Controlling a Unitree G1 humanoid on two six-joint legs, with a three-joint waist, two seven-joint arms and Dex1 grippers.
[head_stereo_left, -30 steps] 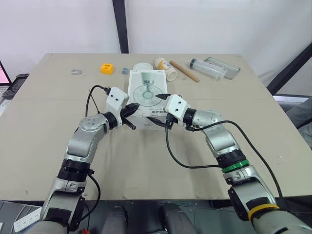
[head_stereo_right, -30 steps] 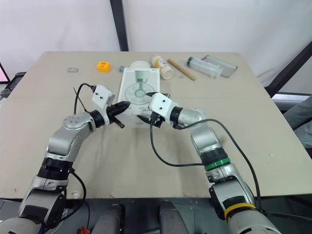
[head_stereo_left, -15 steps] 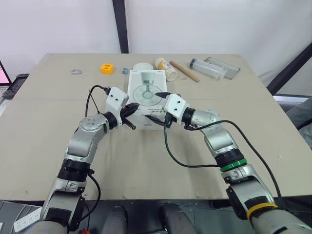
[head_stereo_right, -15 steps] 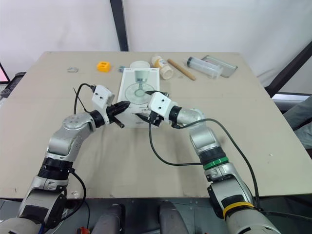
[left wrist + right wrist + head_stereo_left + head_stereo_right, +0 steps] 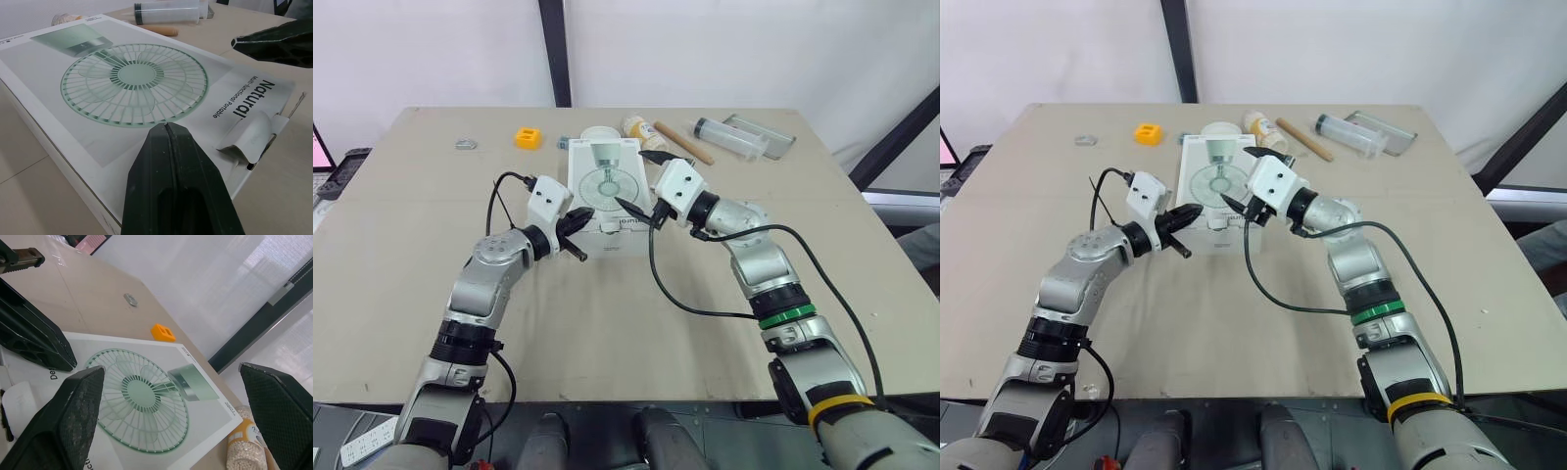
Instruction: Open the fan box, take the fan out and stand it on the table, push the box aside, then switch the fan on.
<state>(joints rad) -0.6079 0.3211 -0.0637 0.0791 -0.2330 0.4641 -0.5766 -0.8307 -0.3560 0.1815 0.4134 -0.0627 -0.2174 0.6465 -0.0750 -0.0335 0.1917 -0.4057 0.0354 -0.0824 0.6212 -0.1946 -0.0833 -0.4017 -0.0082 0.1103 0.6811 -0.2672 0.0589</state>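
Fan box (image 5: 603, 186) judged light, stiff cardboard; grasp tab (image 5: 249, 138) at its 6 o'clock edge. Left gripper (image 5: 583, 215) pressed together, right gripper (image 5: 641, 181) spread.

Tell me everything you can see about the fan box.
The fan box is a flat white cardboard carton lying on the table, its top printed with a green fan and the word Natural. Its near-end tab curls up, partly pulled out. The shut left gripper points at its near edge; the right gripper hangs above it, jaws open.
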